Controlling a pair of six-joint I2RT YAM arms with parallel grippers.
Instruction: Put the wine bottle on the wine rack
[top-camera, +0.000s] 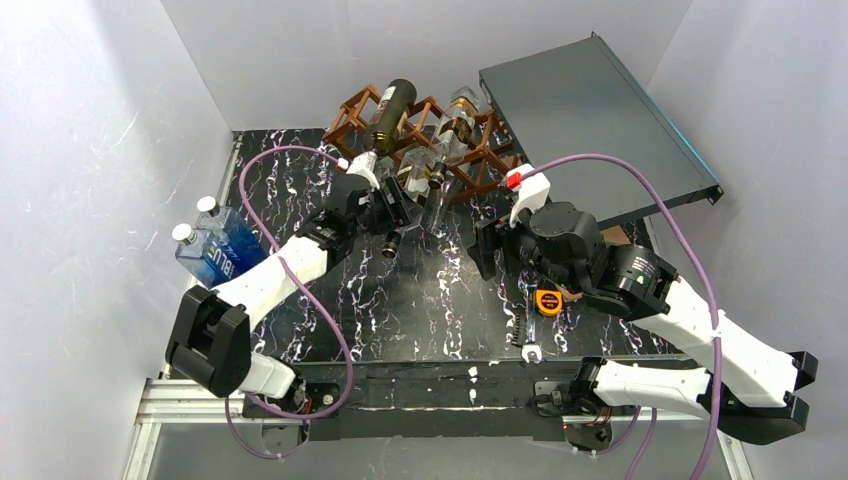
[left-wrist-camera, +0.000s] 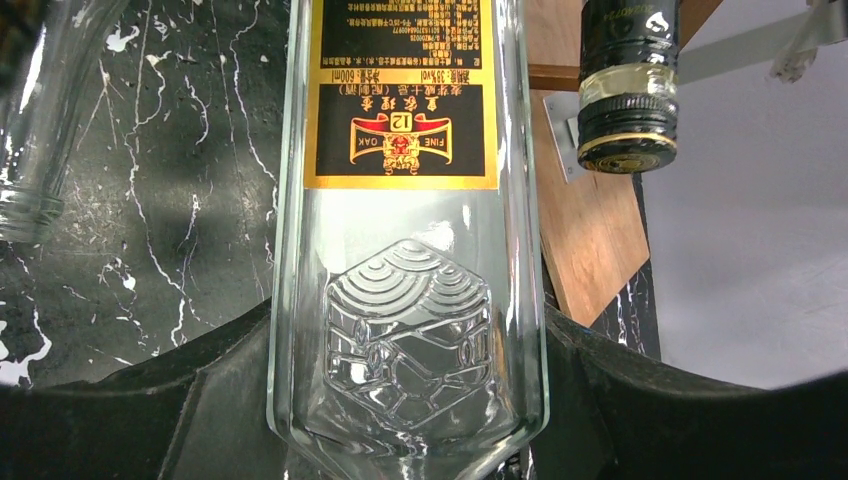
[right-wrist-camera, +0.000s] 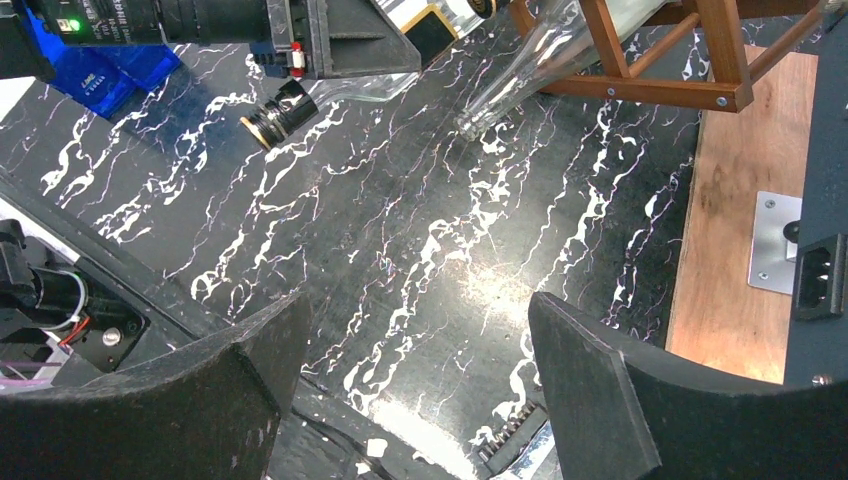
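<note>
My left gripper is shut on a clear square glass wine bottle with a gold and black label. It holds the bottle just in front of the reddish-brown wooden wine rack, black cap pointing back toward the arms. The rack holds several bottles, one dark green and the others clear. In the right wrist view the held bottle's cap and the rack's lower bars show. My right gripper is open and empty above the black marble table, right of the held bottle.
A large dark grey flat panel leans at the back right over a wooden board. Two blue bottles stand at the left wall. An orange tape measure lies by the right arm. A racked bottle's neck juts forward.
</note>
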